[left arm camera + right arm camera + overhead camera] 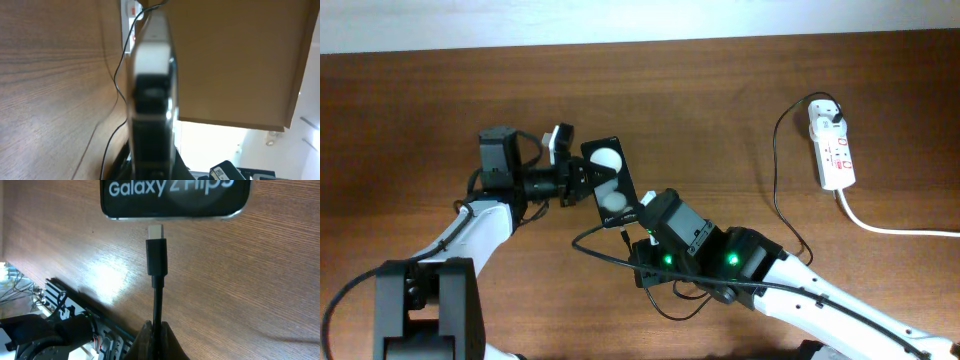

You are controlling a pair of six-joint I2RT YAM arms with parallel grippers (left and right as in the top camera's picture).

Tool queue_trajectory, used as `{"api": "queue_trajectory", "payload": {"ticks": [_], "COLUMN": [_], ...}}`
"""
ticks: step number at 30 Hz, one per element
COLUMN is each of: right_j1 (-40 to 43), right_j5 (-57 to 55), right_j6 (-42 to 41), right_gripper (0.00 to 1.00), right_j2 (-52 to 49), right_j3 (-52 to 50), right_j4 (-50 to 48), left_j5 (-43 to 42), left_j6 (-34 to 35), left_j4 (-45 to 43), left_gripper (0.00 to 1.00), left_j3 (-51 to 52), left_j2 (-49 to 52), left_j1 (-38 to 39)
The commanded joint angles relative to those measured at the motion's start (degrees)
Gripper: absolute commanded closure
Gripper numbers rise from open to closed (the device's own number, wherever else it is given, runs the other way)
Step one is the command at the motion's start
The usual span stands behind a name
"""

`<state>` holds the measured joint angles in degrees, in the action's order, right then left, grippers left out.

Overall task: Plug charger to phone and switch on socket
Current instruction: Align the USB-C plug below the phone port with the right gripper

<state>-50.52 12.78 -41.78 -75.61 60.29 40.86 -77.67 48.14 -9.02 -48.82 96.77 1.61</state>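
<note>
The black phone (610, 181) is held up near the table's middle, with round light spots on its screen. My left gripper (582, 181) is shut on its left edge. The left wrist view shows the phone edge-on (152, 75) between the jaws (152, 167). My right gripper (632, 238) is shut on the charger's thin black cable just behind the connector (156, 255). The connector's metal tip is a hair short of the phone's bottom edge (175, 200), not quite in line with its port. The white socket (833, 152) lies at the far right with the charger's white plug head (825, 115) in it.
The black cable (776, 190) runs from the plug down the table and loops under my right arm (740, 262). A thick white cord (890, 229) leaves the socket toward the right edge. The table's far edge runs along a white wall (640, 20).
</note>
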Motion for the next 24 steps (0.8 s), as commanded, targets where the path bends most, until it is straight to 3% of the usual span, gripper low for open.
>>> {"api": "queue_trajectory", "payload": {"ticks": [1,24], "right_j1": [-0.5,-0.5], "right_j5": [0.1,-2.5], "right_j6": [0.6,0.6], "right_gripper": [0.96,0.96], "right_j2": [-0.1,2.0], "right_j3": [-0.1,-0.1], "right_j4": [-0.2,-0.6], "left_j5": [-3.6,-2.9], "left_j6": [-1.3,3.7], "left_j4": [-0.8,-0.8], "left_gripper": [1.00,1.00], "left_j3": [-0.4,-0.4], "left_j2": [0.0,0.0], "left_j1": [0.0,-1.0]}}
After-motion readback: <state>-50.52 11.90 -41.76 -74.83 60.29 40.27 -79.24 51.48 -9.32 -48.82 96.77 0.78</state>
